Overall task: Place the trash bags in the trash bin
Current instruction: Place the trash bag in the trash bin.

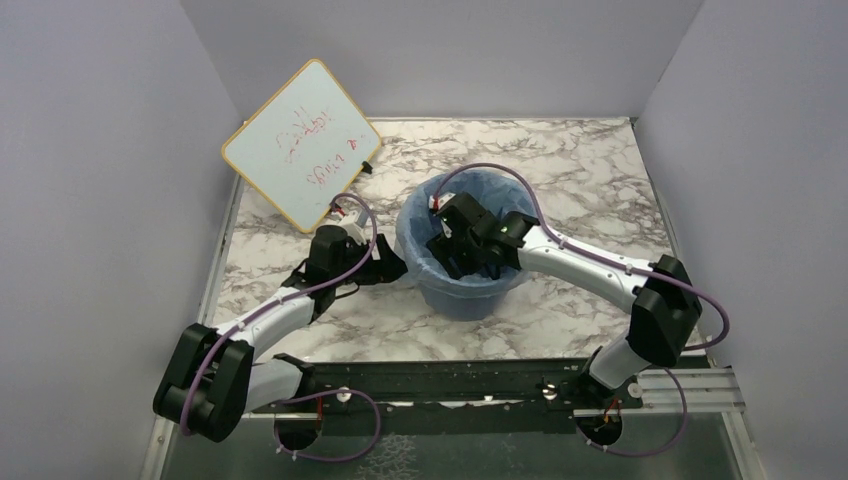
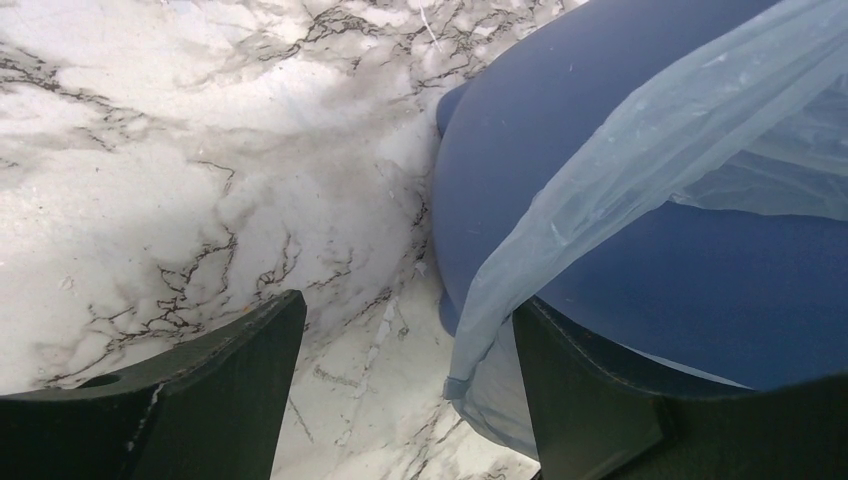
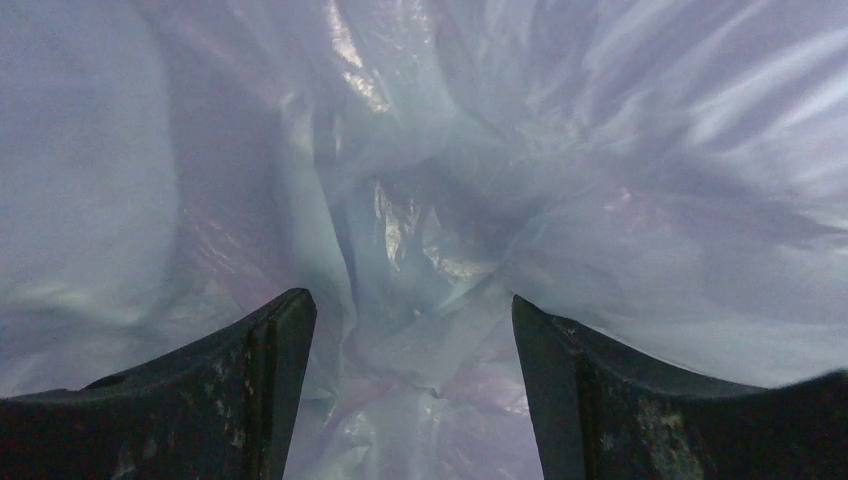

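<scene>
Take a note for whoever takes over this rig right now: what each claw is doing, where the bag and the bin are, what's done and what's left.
Left claw: open, low beside the outer wall of the bin, with the hanging edge of the trash bag between its fingers, not pinched.
Right claw: open, down inside the bin, with crumpled bag plastic all around it.
The bin stands upright on the marble table.
Done: most of the trash bag is inside the bin.
Left: one edge hangs over the rim and down the outside. It probably needs tucking in or smoothing, then both arms can come away.
</scene>
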